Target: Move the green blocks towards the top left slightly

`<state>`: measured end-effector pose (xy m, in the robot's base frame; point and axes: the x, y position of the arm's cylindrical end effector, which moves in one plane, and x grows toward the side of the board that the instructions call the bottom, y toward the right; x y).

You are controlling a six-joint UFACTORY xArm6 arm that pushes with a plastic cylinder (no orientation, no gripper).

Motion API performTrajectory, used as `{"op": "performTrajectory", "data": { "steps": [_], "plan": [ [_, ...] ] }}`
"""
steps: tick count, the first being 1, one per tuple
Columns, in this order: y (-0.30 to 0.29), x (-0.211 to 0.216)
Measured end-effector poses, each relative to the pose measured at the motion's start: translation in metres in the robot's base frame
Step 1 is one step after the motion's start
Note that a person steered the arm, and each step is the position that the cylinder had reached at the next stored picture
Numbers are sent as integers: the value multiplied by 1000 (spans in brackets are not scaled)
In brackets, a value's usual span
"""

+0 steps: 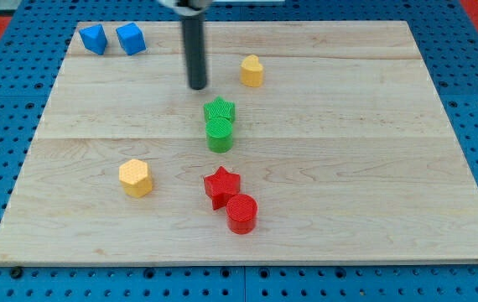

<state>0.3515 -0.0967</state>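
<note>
A green star block (220,109) and a green cylinder block (220,135) sit touching each other near the board's middle, the star above the cylinder in the view. My tip (198,86) is on the board just up and to the left of the green star, a short gap apart from it. The dark rod rises straight to the view's top.
Two blue blocks (94,39) (130,39) sit at the top left corner. A yellow block (252,71) lies right of my tip. A yellow hexagon block (136,178) sits at lower left. A red star (220,185) and red cylinder (241,213) touch below the green pair.
</note>
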Motion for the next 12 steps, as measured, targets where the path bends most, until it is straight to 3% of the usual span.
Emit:
{"op": "performTrajectory", "data": {
  "steps": [2, 3, 4, 6, 7, 8, 9, 11, 12],
  "plan": [
    [-114, 123],
    [-107, 222],
    [-42, 202],
    [14, 93],
    [23, 150],
    [-23, 141],
    [-61, 88],
    [-77, 16],
    [-61, 10]
  ]
}}
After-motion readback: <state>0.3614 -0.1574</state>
